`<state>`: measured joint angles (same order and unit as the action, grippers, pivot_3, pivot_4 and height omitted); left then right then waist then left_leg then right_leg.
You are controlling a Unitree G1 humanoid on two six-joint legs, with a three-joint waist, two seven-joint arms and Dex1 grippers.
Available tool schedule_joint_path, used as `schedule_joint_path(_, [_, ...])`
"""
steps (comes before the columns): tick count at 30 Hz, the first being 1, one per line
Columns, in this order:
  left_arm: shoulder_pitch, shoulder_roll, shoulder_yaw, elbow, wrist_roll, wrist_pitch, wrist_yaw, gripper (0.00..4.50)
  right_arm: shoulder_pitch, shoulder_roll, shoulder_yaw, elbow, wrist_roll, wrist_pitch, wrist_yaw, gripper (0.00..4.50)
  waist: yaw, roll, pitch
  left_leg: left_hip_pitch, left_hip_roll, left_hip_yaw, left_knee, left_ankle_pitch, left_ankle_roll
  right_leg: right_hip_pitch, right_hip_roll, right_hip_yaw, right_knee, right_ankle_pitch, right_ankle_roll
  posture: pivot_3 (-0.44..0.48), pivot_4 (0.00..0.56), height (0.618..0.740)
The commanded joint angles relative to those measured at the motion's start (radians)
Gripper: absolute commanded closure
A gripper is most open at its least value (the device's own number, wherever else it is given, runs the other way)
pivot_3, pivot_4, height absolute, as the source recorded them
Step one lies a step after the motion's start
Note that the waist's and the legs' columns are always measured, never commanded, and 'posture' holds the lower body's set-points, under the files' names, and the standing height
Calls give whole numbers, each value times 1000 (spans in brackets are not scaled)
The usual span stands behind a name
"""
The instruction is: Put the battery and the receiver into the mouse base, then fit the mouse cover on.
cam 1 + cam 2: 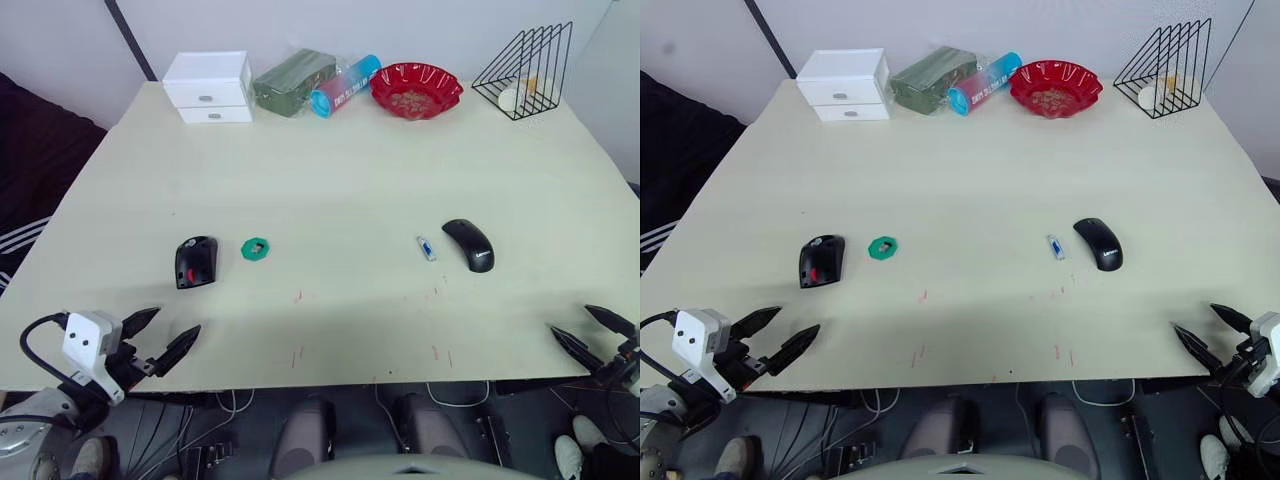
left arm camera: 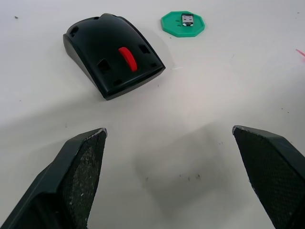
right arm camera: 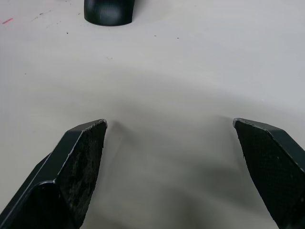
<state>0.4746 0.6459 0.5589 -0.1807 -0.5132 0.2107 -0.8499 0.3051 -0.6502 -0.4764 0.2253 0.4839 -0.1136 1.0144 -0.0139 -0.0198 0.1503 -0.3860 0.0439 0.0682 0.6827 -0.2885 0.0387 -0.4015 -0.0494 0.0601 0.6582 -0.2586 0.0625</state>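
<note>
nothing has yet been loaded: both the left gripper (image 1: 165,336) and right gripper (image 1: 590,333) are held spread and empty, so the receiver (image 2: 187,19) on its green holder (image 2: 183,25), or what is probably the battery (image 1: 427,248), must first be fetched to the mouse base (image 1: 196,262).

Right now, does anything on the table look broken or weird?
Nothing looks broken or spilled. The mouse is just in pieces, ready to be put together: the mouse base lies open with red showing inside, the mouse cover lies apart from it, the receiver sits on a green disc, and both grippers are open near the table's front edge.
</note>
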Motion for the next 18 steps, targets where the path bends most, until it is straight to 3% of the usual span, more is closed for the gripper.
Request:
schedule_joint_path(1, [-10,12,34,-4,3,-19,1,0,0,-17,-35,2,9,-24,14,29,0,0,0,0,0,0,0,0,0,0,0,0,0,0,0,0,150,740])
schedule_joint_path(18, [-2,-11,48,-24,-15,-16,-1,0,-5,-7,-10,-93,-8,-4,-25,29,0,0,0,1,1,1,0,0,0,0,0,1,0,0,0,0,150,740])
